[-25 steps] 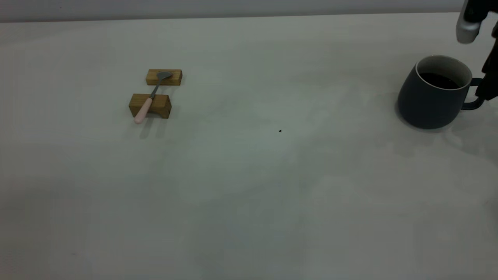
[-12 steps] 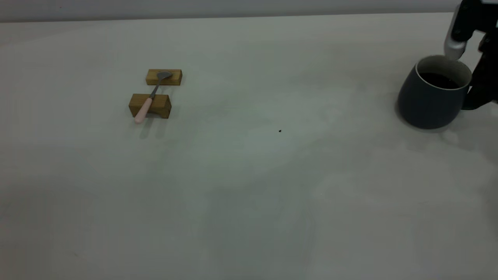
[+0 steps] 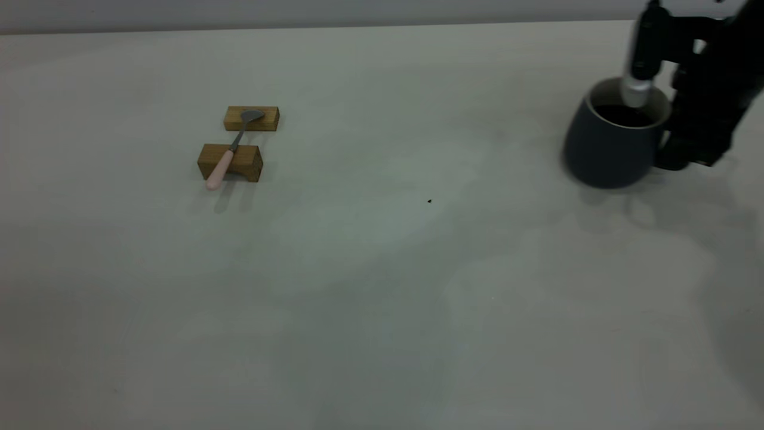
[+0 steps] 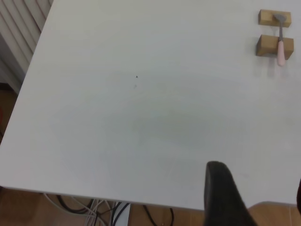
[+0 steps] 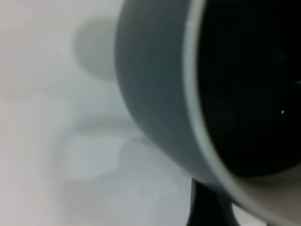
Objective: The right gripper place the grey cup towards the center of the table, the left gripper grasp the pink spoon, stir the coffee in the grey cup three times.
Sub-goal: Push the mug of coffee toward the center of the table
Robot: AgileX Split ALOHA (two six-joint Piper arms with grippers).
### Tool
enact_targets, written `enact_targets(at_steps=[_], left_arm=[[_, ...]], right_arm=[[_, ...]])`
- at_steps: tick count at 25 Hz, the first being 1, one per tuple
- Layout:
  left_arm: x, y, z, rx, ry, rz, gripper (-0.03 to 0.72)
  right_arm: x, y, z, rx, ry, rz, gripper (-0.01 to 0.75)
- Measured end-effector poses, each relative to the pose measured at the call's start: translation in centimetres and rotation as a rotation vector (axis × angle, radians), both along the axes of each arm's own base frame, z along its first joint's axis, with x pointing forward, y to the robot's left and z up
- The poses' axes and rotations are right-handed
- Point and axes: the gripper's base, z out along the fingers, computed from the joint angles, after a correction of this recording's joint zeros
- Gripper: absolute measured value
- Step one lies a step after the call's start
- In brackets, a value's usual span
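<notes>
The grey cup (image 3: 603,149) with dark coffee (image 3: 621,114) stands at the far right of the table (image 3: 382,269). My right gripper (image 3: 656,119) is closing on its wall at the handle side. The silver-tipped finger (image 3: 635,89) reaches inside the rim and the black body is outside. The right wrist view is filled by the cup (image 5: 155,94) and coffee (image 5: 249,84), with a black finger (image 5: 207,209) below the rim. The pink spoon (image 3: 230,149) lies across two wooden blocks at the left. My left gripper (image 4: 258,197) hangs open over the table edge, far from the spoon (image 4: 280,44).
Two tan wooden blocks, a flat one (image 3: 251,118) and a notched one (image 3: 239,162), carry the spoon. A tiny black speck (image 3: 429,201) marks the middle of the table. The left wrist view shows cables and floor beyond the table edge (image 4: 94,200).
My right gripper came down onto the cup, one finger going inside the rim. The cup has since slid left, towards the table's middle. Spoon and blocks have not moved.
</notes>
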Motion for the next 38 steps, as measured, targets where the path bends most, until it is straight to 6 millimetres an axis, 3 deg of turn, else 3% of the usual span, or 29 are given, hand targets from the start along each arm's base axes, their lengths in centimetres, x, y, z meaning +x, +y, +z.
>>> enact_targets(at_steps=[8,17,32,38], left_arm=[[0.0,0.0,0.0,0.000,0.000,0.000,0.453],[0.0,0.0,0.0,0.000,0.000,0.000,0.453],[0.0,0.0,0.0,0.000,0.000,0.000,0.453],[0.0,0.0,0.0,0.000,0.000,0.000,0.453]], right_arm=[[2.7,6.1,1.2,0.061,-0.070,0.071,0.527],[3.0,11.6,0.8,0.071,-0.088,0.195,0.527],[1.0,17.6,0.9,0.062,-0.108,0.373,0.527],[0.5,18.9,1.0,0.105,-0.104,0.344,0.525]])
